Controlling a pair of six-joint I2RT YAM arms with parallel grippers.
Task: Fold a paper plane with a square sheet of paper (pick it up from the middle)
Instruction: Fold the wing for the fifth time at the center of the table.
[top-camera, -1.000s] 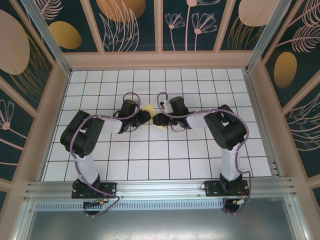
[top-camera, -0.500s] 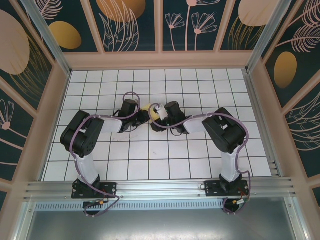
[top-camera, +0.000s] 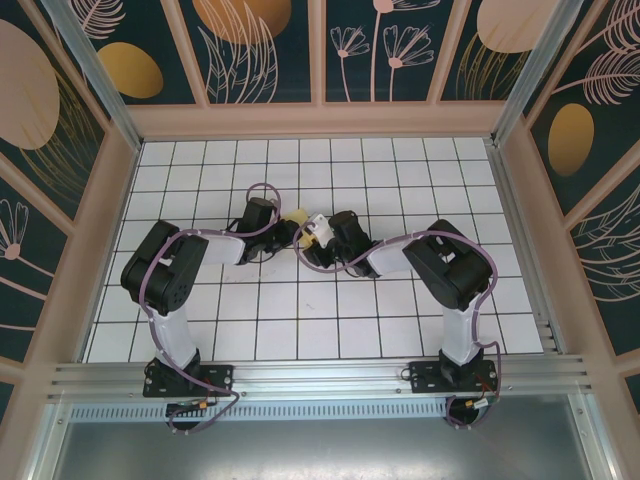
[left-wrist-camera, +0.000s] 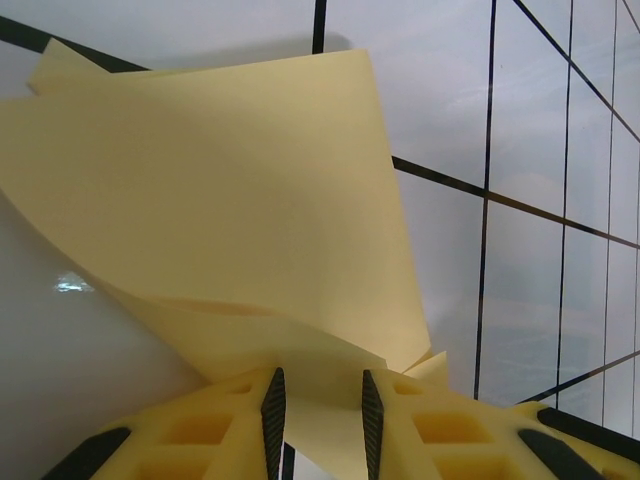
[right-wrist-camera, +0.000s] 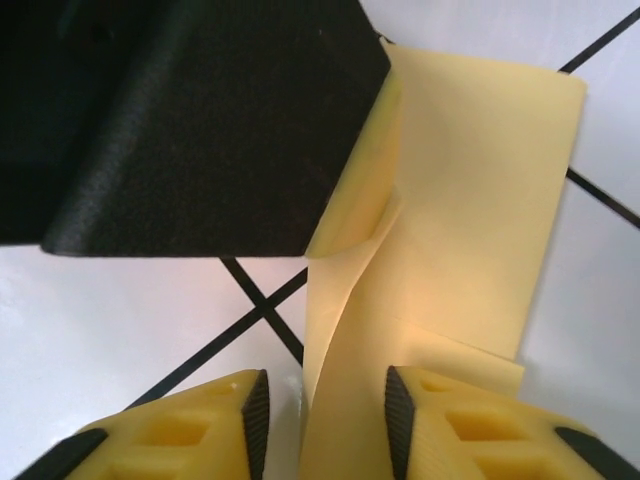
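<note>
The square sheet of paper (top-camera: 296, 214) is bright yellow, partly folded and bent, at the middle of the white grid table (top-camera: 300, 320). In the left wrist view the paper (left-wrist-camera: 250, 200) fans out from my left gripper (left-wrist-camera: 320, 425), which is part open with its near folded part between the jaws. My left gripper (top-camera: 288, 232) and right gripper (top-camera: 312, 238) nearly meet. In the right wrist view a folded strip of paper (right-wrist-camera: 470, 200) runs between the jaws of my right gripper (right-wrist-camera: 325, 420), which stand apart. It lies against the right pad and clear of the left one.
The black body of the left gripper (right-wrist-camera: 200, 120) looms close in front of the right gripper, with the paper's curled edge against it. Pink frame walls (top-camera: 320, 120) ring the table. Both arms lean in toward the middle.
My right gripper has turned beside the left gripper and the paper, and its jaws have narrowed a little. The left arm has stayed still.
</note>
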